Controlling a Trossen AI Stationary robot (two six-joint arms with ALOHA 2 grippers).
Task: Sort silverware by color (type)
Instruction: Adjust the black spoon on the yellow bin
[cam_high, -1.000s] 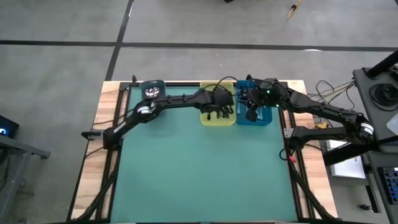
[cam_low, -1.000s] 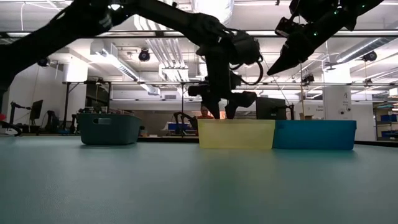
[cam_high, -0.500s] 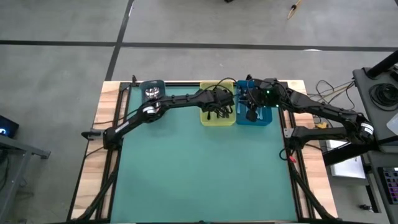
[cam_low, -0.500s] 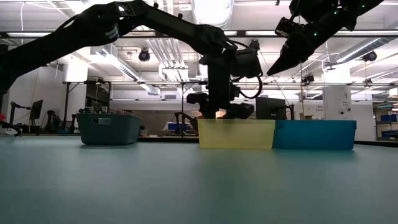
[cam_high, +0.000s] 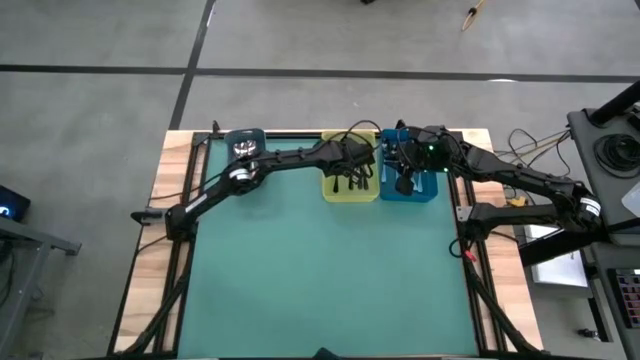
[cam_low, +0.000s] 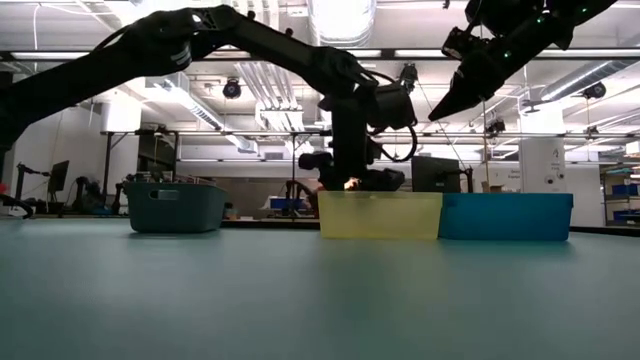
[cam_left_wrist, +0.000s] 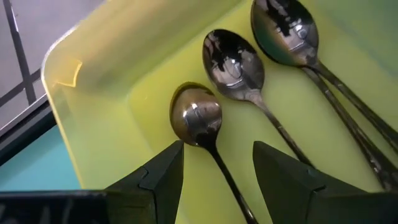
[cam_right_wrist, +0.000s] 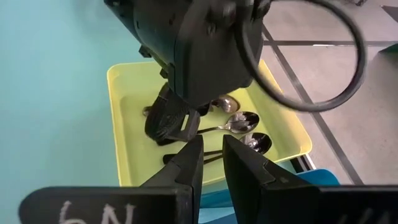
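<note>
Left gripper (cam_left_wrist: 214, 167) is down inside the yellow bin (cam_high: 350, 186), which sits at about twelve o'clock on the green table (cam_high: 320, 270); its two dark fingers (cam_left_wrist: 163, 177) stand spread, released, with a dark-handled spoon (cam_left_wrist: 198, 121) lying in the gap between them; whether the pads touch that handle I cannot tell; nothing is clenched. Three more spoons (cam_left_wrist: 235, 59) lie alongside in the same bin, bowls shiny, thin dark handles running off together toward one side; the far two sit nested together. From table level the left gripper (cam_low: 350, 182) dips to the yellow bin's rim (cam_low: 380, 214).

Right gripper (cam_right_wrist: 211, 163) hangs above, over the blue bin (cam_high: 408, 186) at one o'clock, just beside the yellow one; its fingers (cam_right_wrist: 184, 167) are close together with only a narrow slit between, and nothing shows in them; it looks down on the left arm and the spoons in the yellow bin.

At eleven o'clock, well apart, a dark teal bin (cam_high: 245, 143) holds something shiny, too small to make out.
</note>
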